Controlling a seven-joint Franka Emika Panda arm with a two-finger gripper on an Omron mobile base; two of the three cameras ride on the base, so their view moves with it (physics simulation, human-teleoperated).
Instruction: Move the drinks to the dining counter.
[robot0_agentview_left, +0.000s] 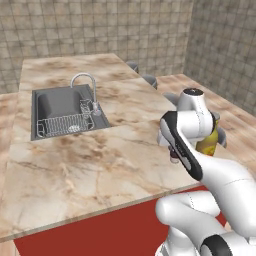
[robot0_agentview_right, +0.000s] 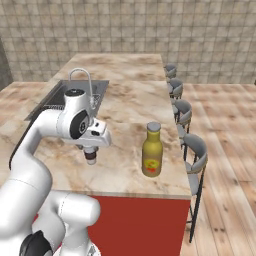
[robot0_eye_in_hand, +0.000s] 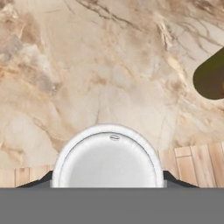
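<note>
The pincer (robot0_agentview_right: 90, 156) is clamped on the small white container with a dark band (robot0_agentview_right: 90, 157), held above the marble desk (robot0_agentview_right: 125, 107); whether the container touches the surface cannot be told. In the hand view, the container's white round top (robot0_eye_in_hand: 108, 161) sits at 6 o'clock, between the dark fingertips (robot0_eye_in_hand: 174, 180). The tall olive-yellow bottle (robot0_agentview_right: 152, 150) stands upright on the desk, near the container at its 3 o'clock in the right base view, close to the desk's stool-side edge. In the left base view the arm partly hides this bottle (robot0_agentview_left: 209, 142). The steel sink (robot0_agentview_left: 60, 107) with its faucet (robot0_agentview_left: 86, 87) lies well apart at 11 o'clock. Grey stools (robot0_agentview_right: 196, 150) line the desk's right edge.
</note>
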